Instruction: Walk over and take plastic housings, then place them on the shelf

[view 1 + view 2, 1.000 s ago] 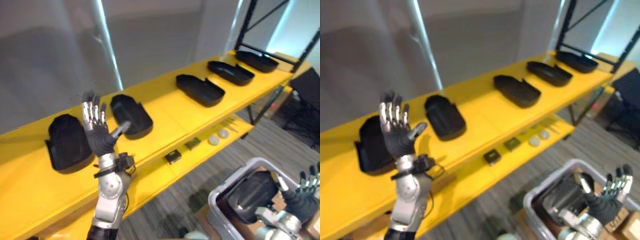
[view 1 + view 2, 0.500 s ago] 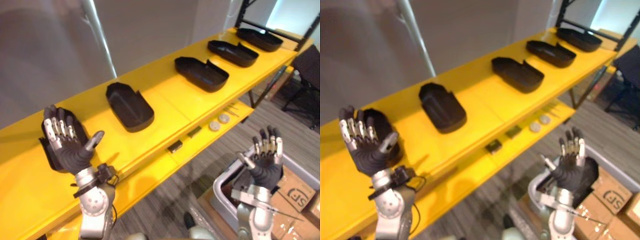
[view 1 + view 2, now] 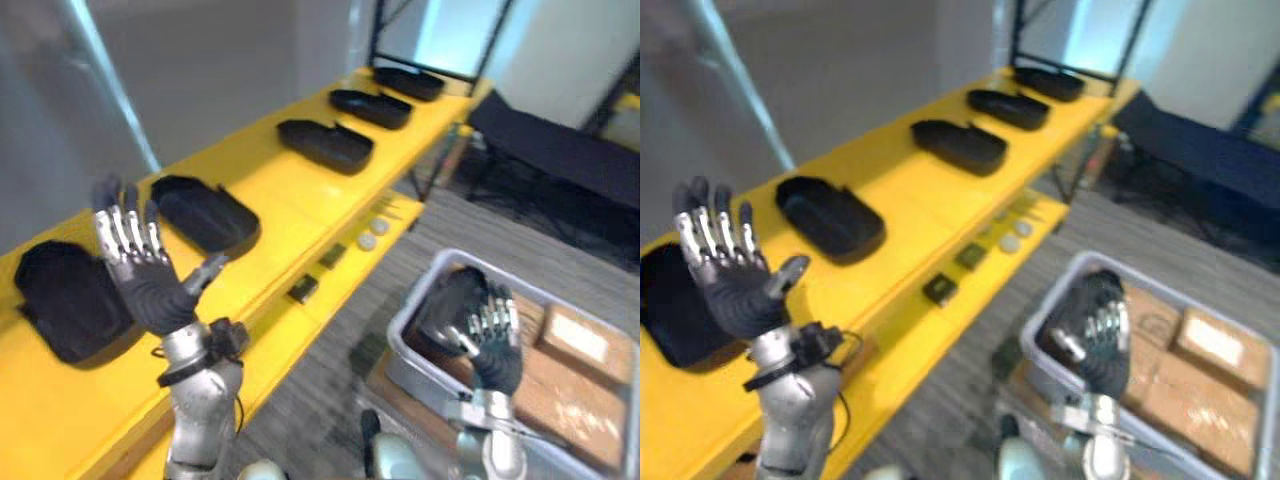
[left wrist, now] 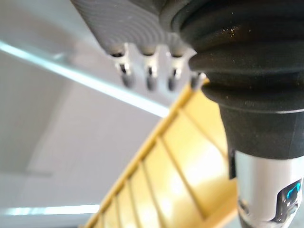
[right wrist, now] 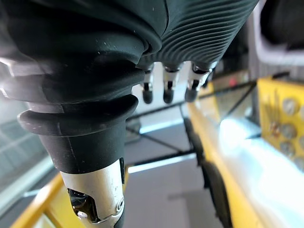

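Observation:
Several black plastic housings lie in a row on the yellow shelf (image 3: 290,190): one at the near left (image 3: 60,300), one beside it (image 3: 205,213), others further along (image 3: 325,145) up to the far end (image 3: 410,82). My left hand (image 3: 150,280) is raised in front of the shelf, fingers spread straight, holding nothing. My right hand (image 3: 492,345) is held up, fingers straight, over a grey bin (image 3: 415,370) on the floor. A dark housing (image 3: 445,300) lies in that bin behind the hand.
The lower yellow shelf (image 3: 340,270) carries small parts: a black block (image 3: 302,290), a greenish block (image 3: 333,255) and round discs (image 3: 373,235). Brown cardboard boxes (image 3: 585,340) sit in the bin. A black shelf frame (image 3: 385,30) stands at the far end. Grey wood-plank floor lies between shelf and bin.
The whole view has swung right, so the camera moved. The grey bin is still in sight under the right hand. Both hands stay raised and open.

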`<state>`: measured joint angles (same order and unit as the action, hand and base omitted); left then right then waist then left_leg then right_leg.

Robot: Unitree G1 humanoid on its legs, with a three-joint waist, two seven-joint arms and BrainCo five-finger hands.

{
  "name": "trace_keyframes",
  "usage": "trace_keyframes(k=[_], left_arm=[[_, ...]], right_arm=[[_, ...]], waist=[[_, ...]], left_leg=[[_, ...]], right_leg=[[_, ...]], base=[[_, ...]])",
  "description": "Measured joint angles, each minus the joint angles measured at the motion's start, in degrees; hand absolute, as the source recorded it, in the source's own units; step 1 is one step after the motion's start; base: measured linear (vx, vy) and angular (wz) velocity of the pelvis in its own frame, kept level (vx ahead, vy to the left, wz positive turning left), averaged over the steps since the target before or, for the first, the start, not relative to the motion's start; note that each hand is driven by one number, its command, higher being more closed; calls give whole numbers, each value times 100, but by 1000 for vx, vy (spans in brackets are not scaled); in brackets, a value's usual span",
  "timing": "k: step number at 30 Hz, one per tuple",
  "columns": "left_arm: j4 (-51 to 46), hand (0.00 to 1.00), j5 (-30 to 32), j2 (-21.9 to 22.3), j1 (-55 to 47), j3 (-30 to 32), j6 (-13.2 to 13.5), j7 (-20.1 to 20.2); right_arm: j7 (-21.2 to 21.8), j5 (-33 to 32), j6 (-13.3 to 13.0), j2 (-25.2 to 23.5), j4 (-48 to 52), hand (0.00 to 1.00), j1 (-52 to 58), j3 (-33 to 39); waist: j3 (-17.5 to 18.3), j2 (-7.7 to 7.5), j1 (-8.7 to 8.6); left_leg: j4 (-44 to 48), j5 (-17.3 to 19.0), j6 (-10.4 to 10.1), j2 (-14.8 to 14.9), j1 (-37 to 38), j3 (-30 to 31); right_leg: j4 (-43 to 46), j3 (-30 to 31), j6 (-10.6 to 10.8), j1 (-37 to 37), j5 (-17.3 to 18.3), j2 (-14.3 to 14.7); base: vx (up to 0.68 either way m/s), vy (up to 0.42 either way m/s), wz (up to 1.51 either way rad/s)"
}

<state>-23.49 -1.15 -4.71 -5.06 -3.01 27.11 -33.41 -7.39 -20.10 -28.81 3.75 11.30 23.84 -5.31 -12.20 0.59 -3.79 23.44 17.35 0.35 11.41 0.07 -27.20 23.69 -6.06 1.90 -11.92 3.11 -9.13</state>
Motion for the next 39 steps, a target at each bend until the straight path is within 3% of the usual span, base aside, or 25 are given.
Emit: trace_keyframes(k=[3,4,5,6,9,11,12,13,15,17,19,21,23,25,26,28,31,33,36,39], left_arm=[[63,0,-88,-8,-167,254,-164,36],[124,0,-132,-12,-276,329,-208,64],[154,0,-141,-43,-364,371,-233,88],[293,0,-181,29,-445,441,-256,107],[385,0,-390,297,-647,544,-313,105],[384,0,-557,297,-629,765,-185,76],[378,0,-565,290,-559,974,-75,20],[337,0,-537,296,-458,1108,35,-159],[331,0,-594,334,-411,1087,50,-246],[275,0,-762,402,-505,966,21,-214],[244,0,-788,472,-649,767,-4,70],[244,0,-796,471,-769,707,-111,351],[295,0,-868,429,-860,599,-422,855],[557,0,-1034,309,-859,451,-573,1155],[1021,0,-1022,149,-833,327,-817,1389],[1543,0,-1025,32,-820,157,-1110,1529],[2537,0,-1006,-63,-811,-375,-1585,1645],[3267,0,-912,-126,-810,-755,-1937,1691],[4095,0,-1034,-158,-691,-915,-2069,1790],[4483,0,-1034,-157,-605,-946,-2034,1835]], right_arm=[[-16,3,60,-70,-351,0,-156,-45],[-24,4,81,-122,-501,0,-186,-68],[-27,8,151,-145,-583,0,-170,-106],[-27,10,250,-124,-728,0,-206,-152],[33,18,397,119,-971,0,-334,-155],[134,33,495,126,-1200,0,-462,-205],[149,61,516,126,-1277,0,-531,-270],[204,78,515,121,-1282,0,-632,-292],[232,78,514,162,-1340,0,-775,-269],[229,78,515,171,-1349,0,-730,-242],[205,69,516,177,-1343,0,-564,-66],[186,68,515,191,-1345,0,-466,20],[54,71,516,207,-1349,0,-491,134],[-33,77,518,241,-1364,0,-583,253],[-137,151,524,307,-1491,0,-820,342],[-186,198,569,351,-1658,0,-1149,455],[-445,281,815,592,-2429,0,-2062,721],[-749,278,1079,921,-3166,0,-2980,886],[-1061,269,1443,1513,-4212,0,-4411,961],[-1215,213,1684,2009,-5059,0,-5415,1084]], waist=[[68,-104,45],[124,-193,104],[213,-339,149],[308,-331,205],[402,67,309],[415,123,319],[352,110,316],[250,50,316],[54,110,292],[-38,118,285],[-56,93,261],[-61,86,279],[-69,101,267],[-87,130,271],[-109,170,268],[-125,196,270],[-167,156,306],[-260,209,338],[-622,353,461],[-870,491,625]], left_leg=[[-618,-525,-112,-22,-31,-224],[-743,-684,-187,-37,-34,-323],[-758,-751,-283,-102,-86,-333],[-805,-862,-299,-107,-211,-224],[-1199,-1143,-468,44,-217,-87],[-1091,-1147,-475,216,-216,-246],[-920,-1143,-476,364,-259,-332],[-680,-1133,-484,483,-454,-259],[-627,-1118,-491,567,-571,30],[-777,-1025,-545,554,-506,236],[-814,-943,-633,499,-476,326],[-820,-910,-684,423,-436,335],[-851,-885,-720,229,-439,482],[-855,-881,-711,122,-453,564],[-747,-864,-692,63,-524,684],[-687,-804,-667,-6,-593,1102],[-692,-793,-653,-114,-622,1178],[-671,-787,-641,-185,-613,1277],[-567,-781,-629,-223,-671,1437],[-496,-803,-613,-264,-850,1599]], right_leg=[[580,-345,-23,295,295,-521],[588,-424,-32,583,277,-708],[463,-484,-24,805,-49,-854],[93,-575,190,813,95,-755],[-574,-766,213,813,77,-456],[-981,-851,364,899,0,-290],[-1429,-985,585,1024,-141,-147],[-1867,-993,570,1036,-228,-21],[-2061,-903,493,965,-428,133],[-2245,-752,454,946,-553,235],[-2475,-711,467,998,-698,241],[-2548,-650,487,1012,-743,195],[-2601,-626,553,1013,-802,63],[-2615,-627,587,1013,-842,-15],[-2637,-624,628,1007,-883,-72],[-2707,-595,647,998,-977,-77],[-2751,-610,693,1032,-1042,-162],[-2756,-669,721,1122,-1063,-216],[-2756,-757,724,1200,-1115,-246],[-2756,-899,723,1150,-1153,-274]], base=[[-30,-159,-48],[-1,-269,-36],[-20,-350,-47],[-19,-312,-46],[-19,-249,-67],[-28,-163,-67],[-109,-241,-93],[-123,-205,-72],[-175,-133,-54],[-142,-23,-50],[-108,18,-24],[-82,42,-14],[-70,80,-5],[-41,71,4],[-47,85,-2],[-35,65,-7],[-23,43,7],[-36,38,17],[-84,18,17],[-104,11,29]])
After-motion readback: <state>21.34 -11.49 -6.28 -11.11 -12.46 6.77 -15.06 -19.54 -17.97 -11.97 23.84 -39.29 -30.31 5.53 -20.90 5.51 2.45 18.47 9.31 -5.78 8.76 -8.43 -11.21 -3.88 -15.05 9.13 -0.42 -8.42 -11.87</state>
